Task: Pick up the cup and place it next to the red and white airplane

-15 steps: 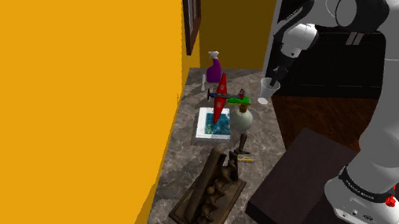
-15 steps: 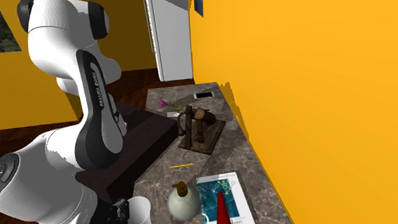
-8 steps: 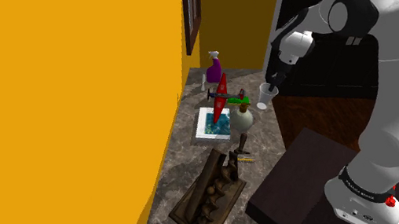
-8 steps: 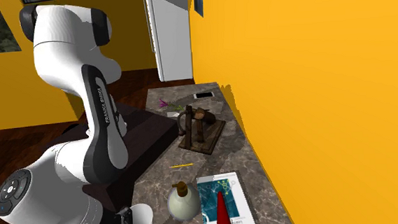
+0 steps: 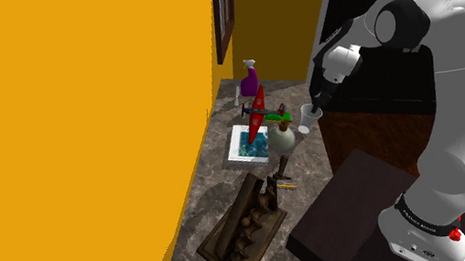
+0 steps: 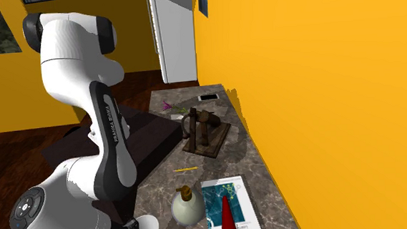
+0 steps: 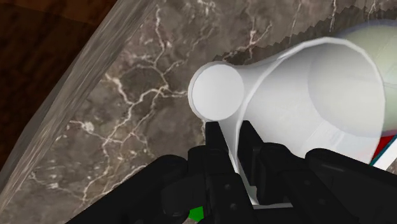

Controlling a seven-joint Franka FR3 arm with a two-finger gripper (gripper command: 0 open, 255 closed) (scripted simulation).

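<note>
Lowering over the last second, my pincer [image 7: 232,137] has carried the white tapered cup [image 7: 299,95] down and in toward the edge of the dark veined marble worktop [image 7: 140,102]. It stays clamped on the cup's thin wall, one finger inside the rim and one outside. The cup hangs tipped in my grip, and I judge it to be off the surface. That puts me late in the carry, with the set-down beside the red toy airplane [image 5: 258,110] not yet done.

The shoulder view adds the goal: the airplane sits over a white-bordered blue book [image 5: 249,143], and a pale round flask with a brown stopper [image 5: 280,140] stands between it and the cup. The wrist view gives the grip itself plainly. From the second exterior view, the cup hangs just beside the flask, so I judge the flask to be the thing to clear.
</note>
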